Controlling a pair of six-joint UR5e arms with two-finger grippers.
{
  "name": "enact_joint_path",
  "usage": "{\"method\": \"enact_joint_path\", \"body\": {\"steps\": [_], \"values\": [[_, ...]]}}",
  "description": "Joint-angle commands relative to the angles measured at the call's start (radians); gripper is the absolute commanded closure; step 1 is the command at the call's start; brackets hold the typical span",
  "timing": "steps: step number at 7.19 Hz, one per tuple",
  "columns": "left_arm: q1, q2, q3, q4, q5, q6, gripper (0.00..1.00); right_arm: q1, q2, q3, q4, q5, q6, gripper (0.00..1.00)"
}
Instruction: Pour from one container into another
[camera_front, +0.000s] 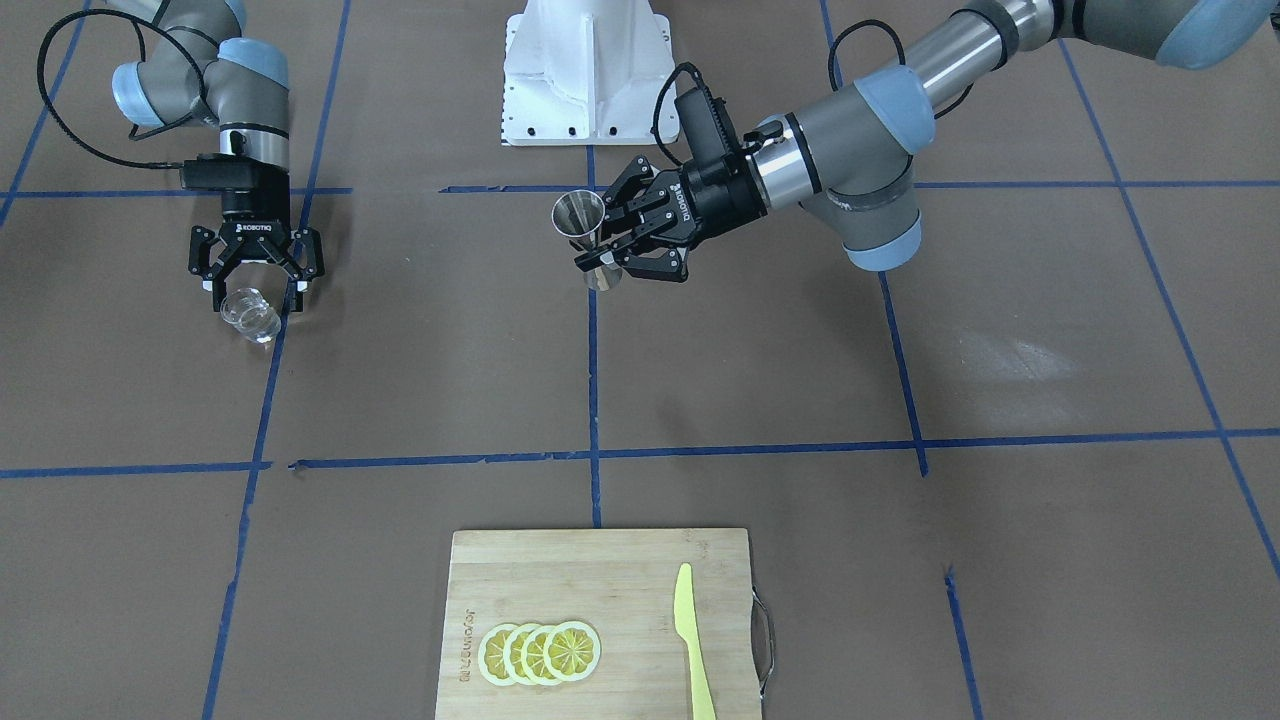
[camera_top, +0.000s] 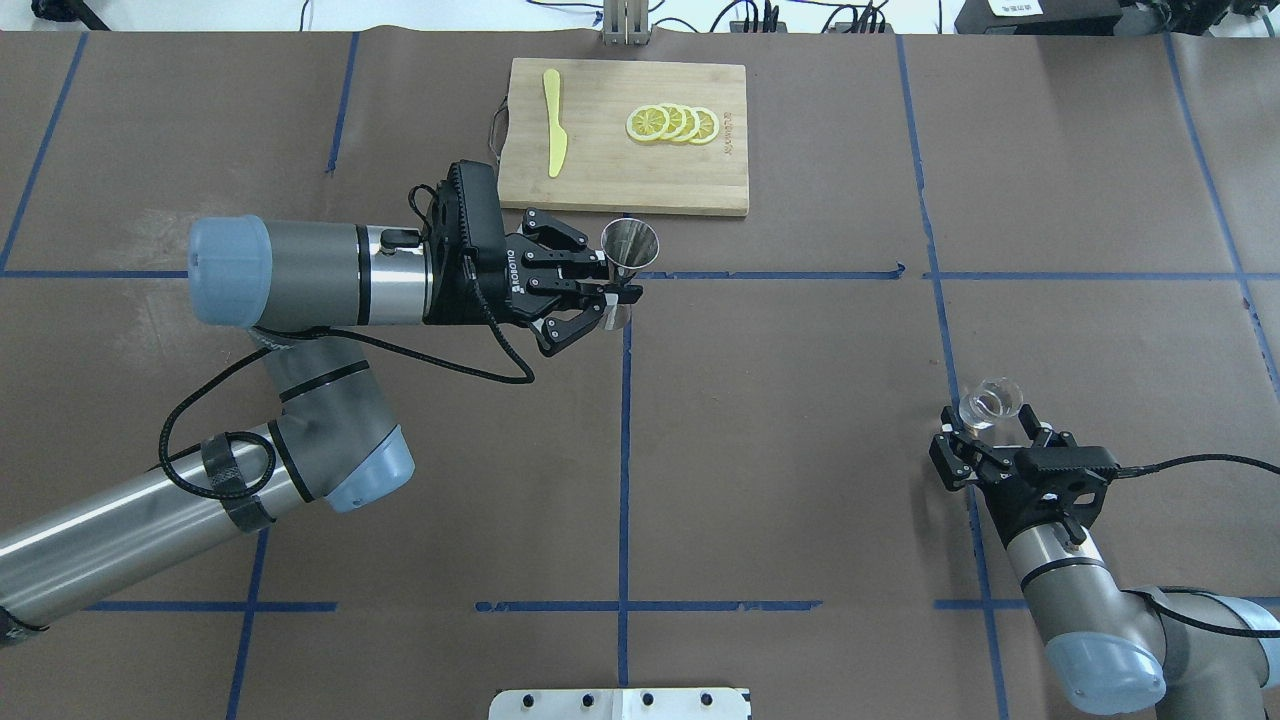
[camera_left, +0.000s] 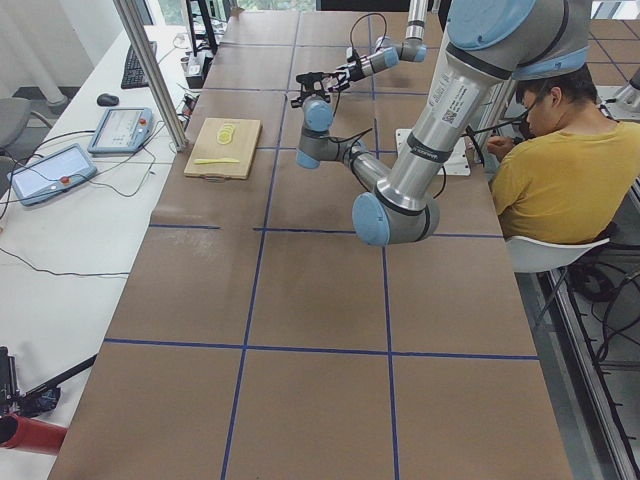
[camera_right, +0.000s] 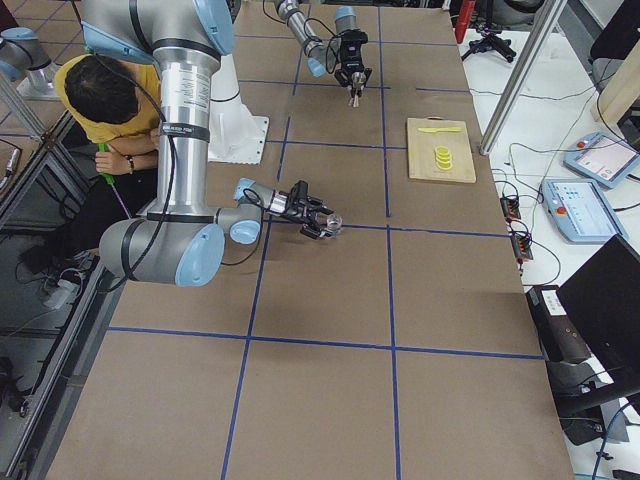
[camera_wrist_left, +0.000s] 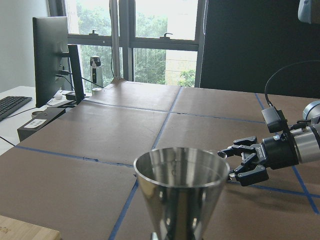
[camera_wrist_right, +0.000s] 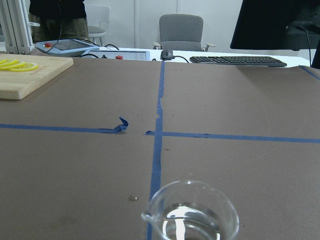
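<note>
My left gripper is shut on the narrow waist of the steel jigger, holding it upright above the table's centre line. The overhead view shows the same gripper and jigger, and the jigger's open cone fills the left wrist view. Far to the other side, the small clear glass cup stands on the table. My right gripper is open, its fingertips on either side of the cup and apart from it. The cup lies just ahead of that gripper. Its spouted rim sits at the bottom of the right wrist view.
A wooden cutting board lies at the far side of the table, with lemon slices and a yellow knife on it. The white robot base is at the near side. A person in yellow sits beside the robot.
</note>
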Motion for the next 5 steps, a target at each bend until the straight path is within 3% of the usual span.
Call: {"method": "enact_joint_path", "body": {"steps": [1, 5], "values": [[0.0, 0.0, 0.0, 0.0, 0.002, -0.001, 1.0, 0.004, 0.001, -0.001, 0.004, -0.002, 0.0, 0.11], [0.0, 0.0, 0.0, 0.0, 0.006, -0.001, 1.0, 0.021, -0.003, -0.001, 0.004, -0.002, 0.0, 0.12]]}}
